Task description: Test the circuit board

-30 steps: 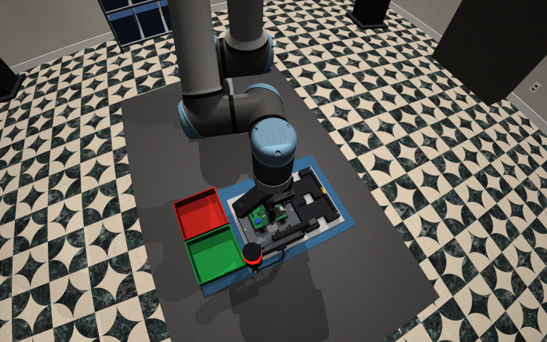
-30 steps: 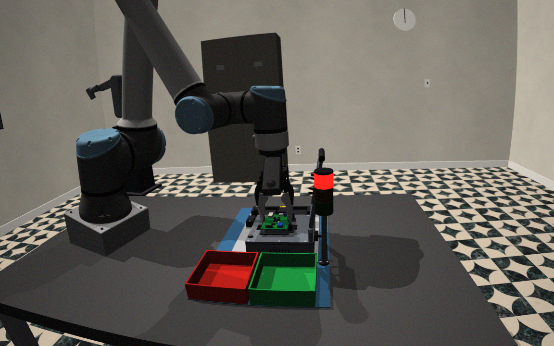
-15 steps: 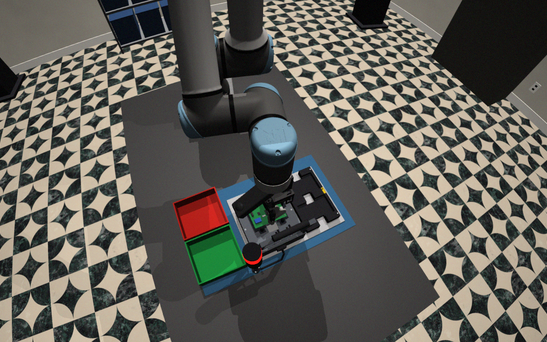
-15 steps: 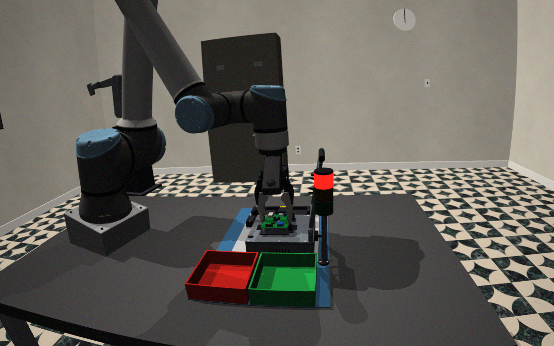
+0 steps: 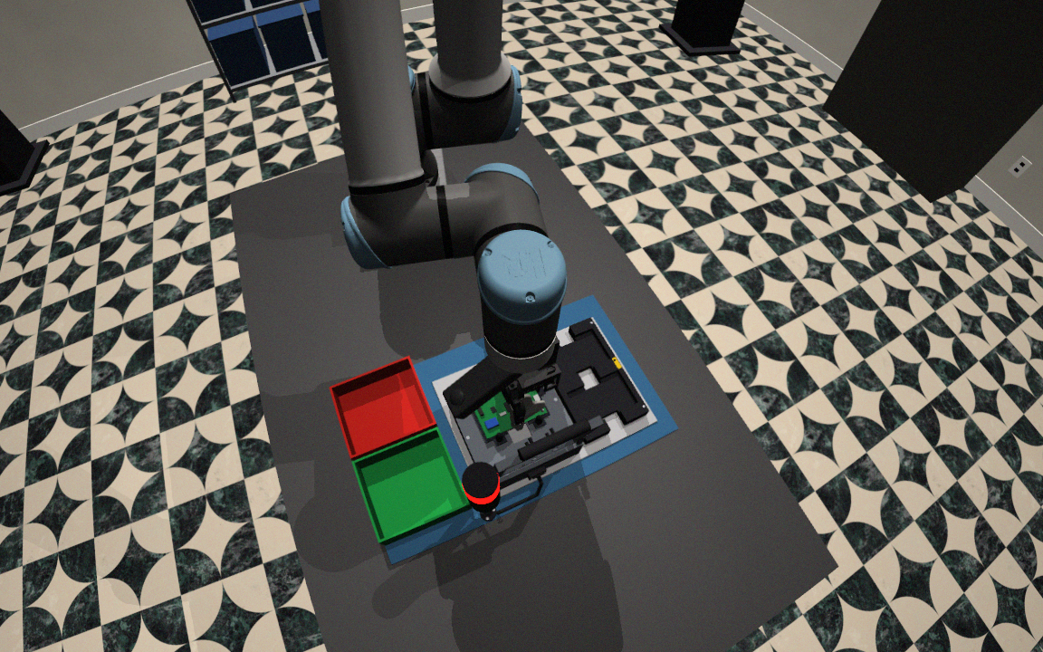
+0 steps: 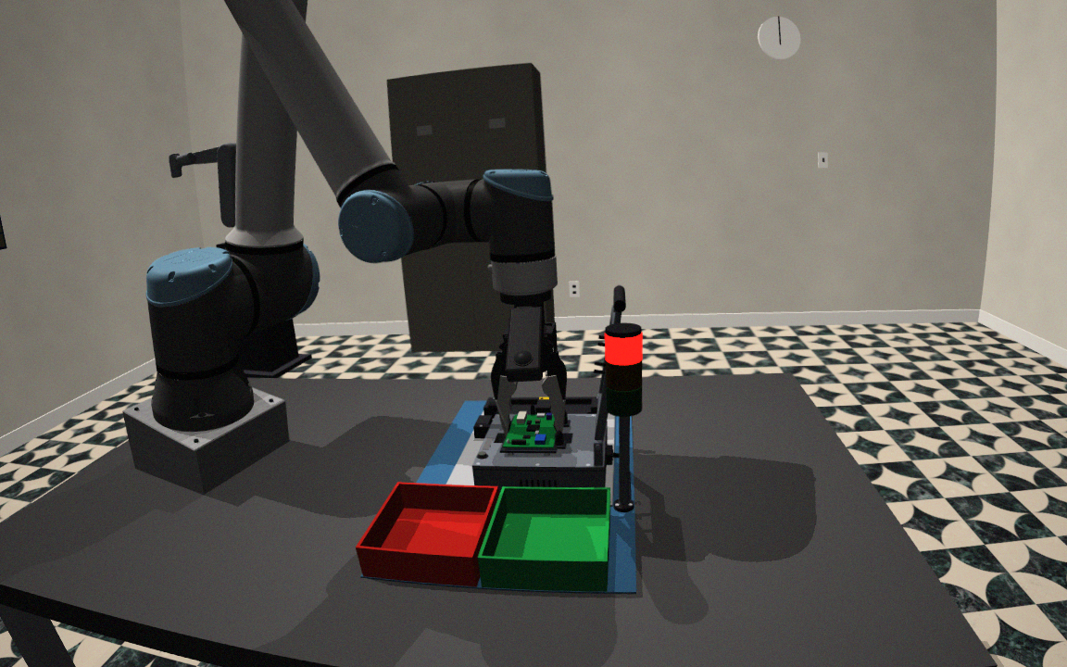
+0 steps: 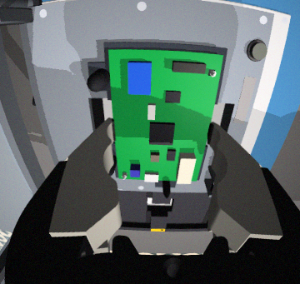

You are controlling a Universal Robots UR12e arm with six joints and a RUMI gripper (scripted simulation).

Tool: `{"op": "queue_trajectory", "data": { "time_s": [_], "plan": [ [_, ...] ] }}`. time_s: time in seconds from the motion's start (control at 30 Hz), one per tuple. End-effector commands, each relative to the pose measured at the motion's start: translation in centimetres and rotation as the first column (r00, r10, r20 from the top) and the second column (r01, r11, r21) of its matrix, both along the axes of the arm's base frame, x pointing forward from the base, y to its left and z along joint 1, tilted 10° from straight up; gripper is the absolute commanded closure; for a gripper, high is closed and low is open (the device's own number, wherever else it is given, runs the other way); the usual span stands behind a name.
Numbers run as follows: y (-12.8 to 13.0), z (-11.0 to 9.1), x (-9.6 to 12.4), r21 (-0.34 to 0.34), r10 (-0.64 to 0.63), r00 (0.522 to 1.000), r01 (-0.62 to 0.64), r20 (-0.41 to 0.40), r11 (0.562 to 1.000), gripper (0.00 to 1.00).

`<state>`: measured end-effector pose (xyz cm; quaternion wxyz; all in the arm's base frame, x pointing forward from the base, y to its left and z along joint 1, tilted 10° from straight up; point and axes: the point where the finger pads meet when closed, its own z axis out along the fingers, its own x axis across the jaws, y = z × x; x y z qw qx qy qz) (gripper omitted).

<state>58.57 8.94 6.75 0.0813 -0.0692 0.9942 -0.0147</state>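
Observation:
The green circuit board [image 5: 490, 417] [image 6: 531, 434] [image 7: 137, 126] lies component side up over the tester [image 5: 473, 450] [image 6: 541, 473] [image 7: 75, 34]. Small pin tips show near two opposite corners; whether it is fully seated I cannot tell. Its white connector [image 7: 186, 169] is at the end nearest the tray, where a dark post [image 7: 167, 188] stands. My gripper [image 6: 533, 424] [image 7: 161, 122] is shut on the board's long sides, one finger on each. The lid [image 6: 601, 414] [image 5: 553, 440] stands open, with its black handle [image 6: 619, 298]. The signal light [image 5: 481, 494] [image 6: 622, 348] glows red.
The black tray [image 5: 610, 393] with a yellow mark adjoins the tester. The red bin [image 5: 383, 405] [image 6: 433, 534] and green bin [image 5: 412, 486] [image 6: 549, 539] stand side by side at the tester's other end. The light's pole [image 6: 623, 464] stands beside the lid.

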Motion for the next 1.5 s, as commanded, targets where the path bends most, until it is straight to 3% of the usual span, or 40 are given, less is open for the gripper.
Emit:
{"op": "queue_trajectory", "data": {
  "time_s": [0.0, 0.5, 0.53, 1.47],
  "plan": [
    [-0.07, -0.10, -0.20, 0.000, -0.001, 1.000, 0.001, 0.000, 1.000, 0.61],
    [-0.07, -0.08, -0.19, 0.000, -0.001, 1.000, 0.001, 0.000, 1.000, 0.61],
    [-0.07, -0.08, -0.19, 0.000, -0.001, 1.000, 0.001, 0.000, 1.000, 0.41],
    [-0.07, -0.08, -0.19, 0.000, -0.001, 1.000, 0.001, 0.000, 1.000, 0.41]
  ]
}}
